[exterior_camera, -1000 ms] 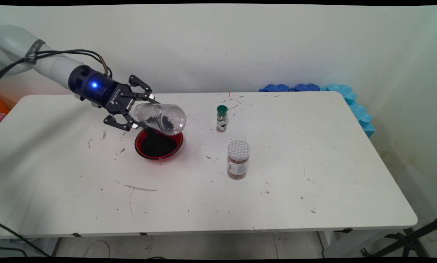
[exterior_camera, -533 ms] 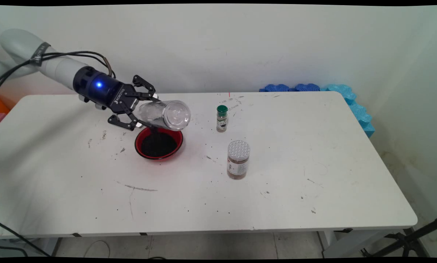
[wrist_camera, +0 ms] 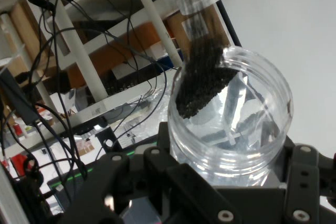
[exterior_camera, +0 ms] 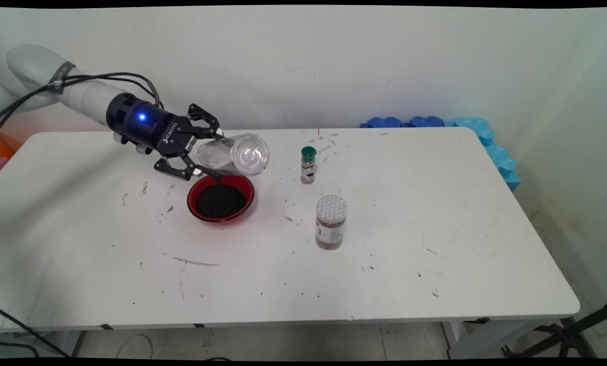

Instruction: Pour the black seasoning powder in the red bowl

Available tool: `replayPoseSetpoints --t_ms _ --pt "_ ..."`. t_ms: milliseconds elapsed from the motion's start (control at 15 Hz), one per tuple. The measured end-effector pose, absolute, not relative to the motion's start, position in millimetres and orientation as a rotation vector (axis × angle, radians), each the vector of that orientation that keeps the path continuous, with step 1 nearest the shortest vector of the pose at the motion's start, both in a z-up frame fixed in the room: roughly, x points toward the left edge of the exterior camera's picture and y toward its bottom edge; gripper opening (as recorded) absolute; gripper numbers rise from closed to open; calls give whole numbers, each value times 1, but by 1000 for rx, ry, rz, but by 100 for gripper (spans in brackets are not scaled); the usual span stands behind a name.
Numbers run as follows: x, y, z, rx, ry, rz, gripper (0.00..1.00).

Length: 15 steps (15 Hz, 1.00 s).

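Observation:
My gripper (exterior_camera: 208, 153) is shut on a clear plastic jar (exterior_camera: 234, 153), held on its side just above the far rim of a red bowl (exterior_camera: 193, 192). The bowl is filled with dark granules (exterior_camera: 221, 201). The jar's round end faces right and toward the camera, and it looks almost empty. In the hand view the clear jar (wrist_camera: 231, 103) sits between the fingers of the gripper (wrist_camera: 231, 153). A dark clump of granules (wrist_camera: 202, 77) shows in or through it.
A small bottle with a green lid (exterior_camera: 308, 164) stands right of the bowl. A jar of brown powder with a silver lid (exterior_camera: 331, 222) stands nearer the front. Blue foam pieces (exterior_camera: 435, 122) lie at the table's (exterior_camera: 384, 269) far right edge. Dark specks are scattered on the tabletop.
The gripper and jar shifted a little to the right. The dark granules seen in the jar and falling from it are now in the bowl.

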State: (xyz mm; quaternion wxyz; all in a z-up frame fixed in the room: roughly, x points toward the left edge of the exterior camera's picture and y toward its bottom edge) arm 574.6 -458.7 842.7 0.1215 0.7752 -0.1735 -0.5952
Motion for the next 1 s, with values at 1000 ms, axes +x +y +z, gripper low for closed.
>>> replayPoseSetpoints --t_ms 1000 --pt "585 -469 826 2228 -319 -1894 0"
